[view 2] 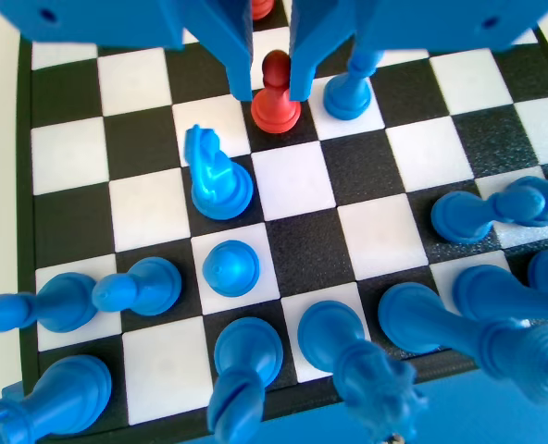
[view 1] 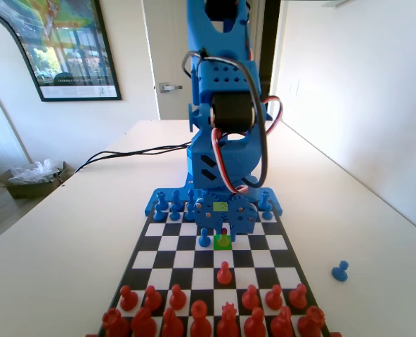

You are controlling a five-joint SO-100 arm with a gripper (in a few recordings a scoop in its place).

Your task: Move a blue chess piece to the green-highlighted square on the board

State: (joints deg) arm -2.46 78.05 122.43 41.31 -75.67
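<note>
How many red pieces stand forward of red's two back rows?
2. Near red pawn just ahead of the red rows, fixed view; far red pawn on the green-highlighted square, between the end effector jaws. The arm may hide others.

1 board (view 1: 275, 242) lies on the counter (view 1: 67, 246). The fixed view shows 16 red pieces (view 1: 224, 272): 8 in the nearest row, 6 in the next, 1 further up, and 1 on the green square (view 1: 218, 246). There is 1 green square and 1 yellow-green square (view 1: 220, 207). 1 loose blue piece (view 1: 340, 270) sits off the board. The blue pieces on the board overlap too much to count; 1 of them is a knight (view 2: 217, 176).
</note>
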